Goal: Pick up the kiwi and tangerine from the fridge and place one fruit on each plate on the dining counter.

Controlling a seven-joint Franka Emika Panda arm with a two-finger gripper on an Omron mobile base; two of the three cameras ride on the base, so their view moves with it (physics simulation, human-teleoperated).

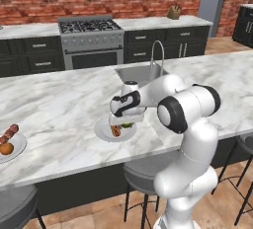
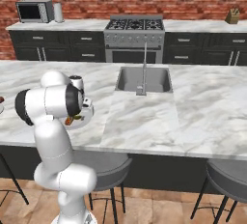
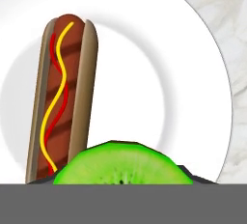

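Two-finger hand (image 1: 121, 122) clamped on the small lime-green kiwi (image 3: 123, 165), just above the round white plate (image 3: 193, 73) on the marble bench (image 1: 59, 109), beside the plate's mustard-striped hot dog (image 3: 61, 97).

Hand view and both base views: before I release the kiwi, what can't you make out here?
- Kiwi, hand view: lower part cut off at the bottom; contact with the plate unclear.
- Gripper, left base view: fingers hidden under the hand.
- Far plate, left base view: cut by the left edge.
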